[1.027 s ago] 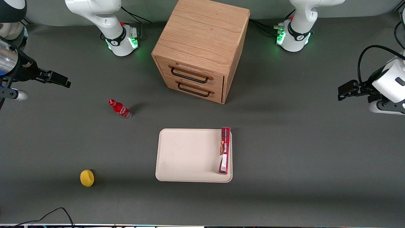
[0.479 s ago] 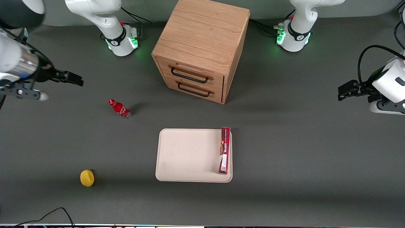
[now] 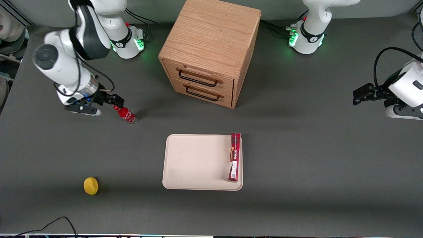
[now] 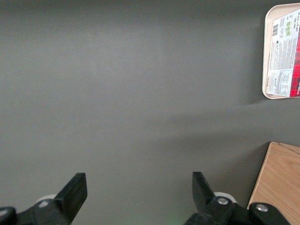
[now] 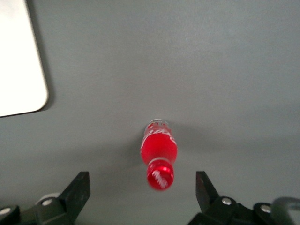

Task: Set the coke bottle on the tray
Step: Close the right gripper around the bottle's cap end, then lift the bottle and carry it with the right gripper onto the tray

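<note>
Fingers [image 5: 77, 192] of the right gripper [image 5: 140, 194] are spread wide, nothing held; the gripper is poised above the cap of the coke bottle [image 5: 158, 154]. The bottle [image 3: 125, 113] is stood upright on the grey table [image 3: 297, 148], between the spread fingers' line, untouched. The cream tray [image 3: 195, 162] is set apart, nearer the front camera, with a long red box [image 3: 234, 157] on it. A wooden drawer cabinet [image 3: 210, 49] and a lemon [image 3: 91, 185] are noted.

Your front camera overlooks the whole table [image 3: 297, 165] from high up; both wrist cameras look down, sharing the tray [image 3: 198, 162].
</note>
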`<state>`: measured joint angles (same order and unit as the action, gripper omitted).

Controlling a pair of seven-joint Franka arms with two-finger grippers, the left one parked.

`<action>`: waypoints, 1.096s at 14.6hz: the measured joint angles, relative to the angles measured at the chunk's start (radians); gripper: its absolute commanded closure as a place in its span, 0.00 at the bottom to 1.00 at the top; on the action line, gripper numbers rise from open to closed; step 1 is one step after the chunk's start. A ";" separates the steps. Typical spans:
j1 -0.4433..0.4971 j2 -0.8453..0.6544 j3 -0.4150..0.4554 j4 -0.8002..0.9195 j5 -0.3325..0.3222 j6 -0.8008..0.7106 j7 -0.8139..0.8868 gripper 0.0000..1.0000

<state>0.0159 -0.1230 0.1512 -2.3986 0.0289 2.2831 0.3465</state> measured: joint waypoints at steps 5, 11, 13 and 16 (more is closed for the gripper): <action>0.000 0.026 -0.001 -0.115 -0.002 0.184 0.000 1.00; 0.000 0.025 0.000 -0.114 -0.019 0.186 0.000 1.00; 0.000 0.021 0.000 -0.104 -0.029 0.159 0.000 1.00; -0.001 -0.010 -0.005 0.030 -0.034 -0.067 -0.008 1.00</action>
<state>0.0154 -0.1330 0.1460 -2.3688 -0.0052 2.2161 0.3385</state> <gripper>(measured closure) 0.683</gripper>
